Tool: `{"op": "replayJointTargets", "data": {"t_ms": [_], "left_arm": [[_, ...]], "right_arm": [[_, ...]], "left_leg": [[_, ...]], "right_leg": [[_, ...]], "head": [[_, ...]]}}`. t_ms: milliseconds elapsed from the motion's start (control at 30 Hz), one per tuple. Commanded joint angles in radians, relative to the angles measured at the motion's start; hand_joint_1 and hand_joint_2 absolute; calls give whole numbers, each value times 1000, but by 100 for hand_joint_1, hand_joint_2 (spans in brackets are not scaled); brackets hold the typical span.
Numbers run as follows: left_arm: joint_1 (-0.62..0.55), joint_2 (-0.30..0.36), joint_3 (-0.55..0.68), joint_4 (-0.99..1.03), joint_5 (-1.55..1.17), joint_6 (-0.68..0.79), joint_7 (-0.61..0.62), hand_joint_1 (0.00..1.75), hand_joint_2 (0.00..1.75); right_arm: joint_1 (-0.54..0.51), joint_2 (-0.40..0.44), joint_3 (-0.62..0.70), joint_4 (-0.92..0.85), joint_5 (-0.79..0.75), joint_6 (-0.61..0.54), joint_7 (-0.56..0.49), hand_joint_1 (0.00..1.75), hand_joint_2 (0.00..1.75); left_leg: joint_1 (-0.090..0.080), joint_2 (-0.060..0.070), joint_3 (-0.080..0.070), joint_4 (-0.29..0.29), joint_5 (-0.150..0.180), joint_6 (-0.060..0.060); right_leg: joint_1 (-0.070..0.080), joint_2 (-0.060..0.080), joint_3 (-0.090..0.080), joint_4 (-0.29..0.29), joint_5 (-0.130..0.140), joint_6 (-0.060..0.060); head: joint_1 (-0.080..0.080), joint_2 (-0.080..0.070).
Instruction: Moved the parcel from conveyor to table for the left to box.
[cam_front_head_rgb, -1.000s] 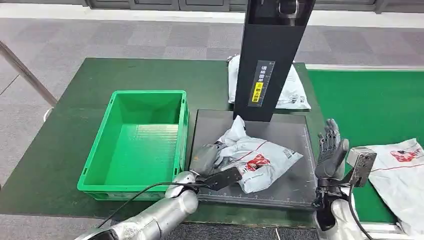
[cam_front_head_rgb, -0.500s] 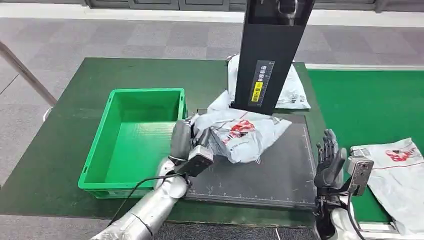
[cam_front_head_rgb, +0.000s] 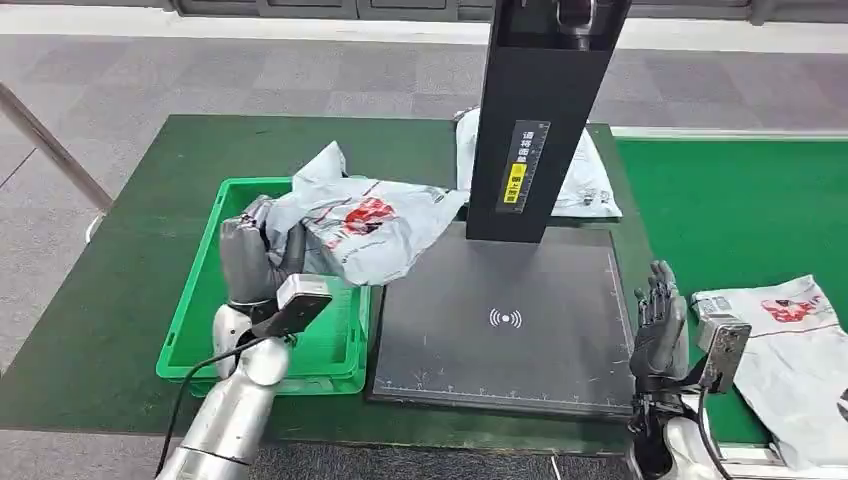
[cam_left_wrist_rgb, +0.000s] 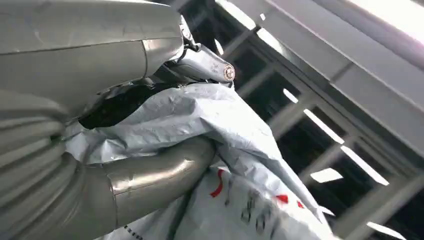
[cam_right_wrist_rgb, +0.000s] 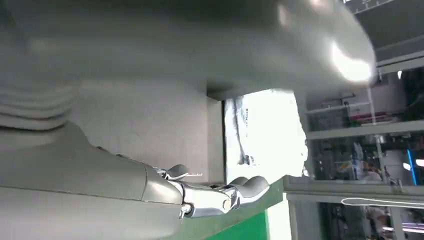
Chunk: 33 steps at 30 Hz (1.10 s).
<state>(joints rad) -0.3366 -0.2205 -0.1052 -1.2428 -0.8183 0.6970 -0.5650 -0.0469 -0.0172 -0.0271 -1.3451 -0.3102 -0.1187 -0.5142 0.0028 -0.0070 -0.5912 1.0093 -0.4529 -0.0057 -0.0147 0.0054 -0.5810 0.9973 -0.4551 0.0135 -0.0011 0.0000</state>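
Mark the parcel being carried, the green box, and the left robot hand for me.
parcel (cam_front_head_rgb: 365, 228): head view, on the red print at its middle.
green box (cam_front_head_rgb: 196, 306): head view, on its left wall.
left robot hand (cam_front_head_rgb: 250, 262): head view, on the back of the hand gripping the parcel.

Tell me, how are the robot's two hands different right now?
The left hand grips a grey parcel and holds it up over the green crate; the right hand holds nothing. The left hand's fingers are wrapped around the crumpled bag, while the right hand's fingers point up, apart, beside the black scanner mat. Both are grey, many-fingered hands on silver arms.
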Motion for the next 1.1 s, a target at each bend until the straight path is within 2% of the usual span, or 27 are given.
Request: {"op": "replayJointTargets", "data": {"t_ms": [33, 67, 100, 133, 200, 233, 267, 433, 467, 533, 700, 800, 1000, 1033, 1100], "left_arm": [[-32, -60, 523, 22, -387, 1, 108, 175, 175], [-31, -37, 537, 33, -489, 1, 174, 175, 175], [-39, 3, 501, 126, -586, 1, 308, 0, 175], [-48, 27, 474, 182, -607, 1, 361, 0, 175], [-95, 97, 326, 404, -547, -25, 420, 0, 175], [-100, 119, 229, 445, -494, -40, 461, 0, 175], [-99, 127, 182, 455, -474, -50, 469, 0, 175], [-110, 154, 59, 451, -411, -109, 510, 0, 175], [-112, 154, 58, 451, -411, -110, 510, 0, 175], [-108, 166, 31, 433, -365, -118, 510, 0, 175], [-39, 185, -29, 297, -189, -203, 431, 0, 175], [27, 196, -65, 149, 42, -308, 277, 0, 175], [45, 201, -80, 97, 88, -335, 266, 0, 175], [56, 191, -72, 49, 269, -421, 161, 0, 175], [70, 180, -64, -35, 416, -469, 117, 0, 175]], "right_arm": [[-35, 27, -40, 84, 6, 2, 7, 0, 175], [-35, 29, -40, 84, 6, 2, 7, 0, 175], [-32, 32, -42, 79, 8, -2, 10, 0, 175], [-30, 32, -42, 76, 10, -4, 13, 0, 175], [-21, 33, -42, 69, 25, 0, 31, 0, 175], [-30, 31, -42, 83, 31, 5, 38, 0, 175], [-36, 29, -44, 90, 32, 6, 38, 0, 175], [-37, -1, -47, 96, 34, 9, 55, 0, 175], [-34, -3, -48, 97, 34, 9, 55, 0, 175], [-17, 0, -54, 83, 33, 14, 67, 0, 175], [24, 3, -66, 70, 45, 28, 74, 0, 175], [38, -14, -72, 75, 43, 41, 75, 0, 175], [44, -15, -75, 68, 40, 48, 76, 0, 175], [50, -13, -75, 61, 38, 60, 78, 0, 175], [55, -9, -75, 51, 38, 64, 78, 0, 175]], "left_leg": [[1, 3, 2, -1, 0, -1], [1, 5, 3, -2, 0, -1], [0, 5, 3, -2, 0, -1], [0, 7, 4, -3, 0, -1], [0, 4, 6, -4, 1, -1], [0, 0, 5, -4, 2, -1], [-1, -2, 3, -3, 2, -1], [0, -3, 2, -2, 2, -1], [-1, -9, 2, -2, 3, -1], [0, -13, 3, -2, 4, -1], [0, -14, 3, -2, 7, -1], [0, -14, 4, -2, 8, -1], [0, -13, 2, -1, 8, -2], [0, -12, 2, -1, 8, -2], [1, -11, 1, -1, 7, -2]], "right_leg": [[1, 3, 1, -1, 1, -1], [1, 4, 2, -2, 1, -1], [1, 4, 1, -1, 1, -1], [1, 6, 2, -2, 1, -2], [0, 2, 4, -3, 1, -2], [0, -1, 3, -2, 0, -2], [-1, -3, 2, -1, 0, -1], [0, -3, 2, -1, 1, -1], [-1, -9, 4, 0, -1, -1], [0, -12, 6, -1, -2, 0], [0, -16, 7, -2, -1, -2], [0, -15, 6, -1, 0, -1], [0, -14, 6, 0, 1, -2], [0, -13, 6, 0, 1, -2], [1, -11, 4, -1, 2, -2]], "head": [[0, 0], [0, 0], [0, 0], [0, 0], [0, 0], [0, 0], [0, 0], [-1, 0], [0, 0], [0, 0], [0, 0], [0, 0], [0, 0], [0, 0], [0, 0]]}}
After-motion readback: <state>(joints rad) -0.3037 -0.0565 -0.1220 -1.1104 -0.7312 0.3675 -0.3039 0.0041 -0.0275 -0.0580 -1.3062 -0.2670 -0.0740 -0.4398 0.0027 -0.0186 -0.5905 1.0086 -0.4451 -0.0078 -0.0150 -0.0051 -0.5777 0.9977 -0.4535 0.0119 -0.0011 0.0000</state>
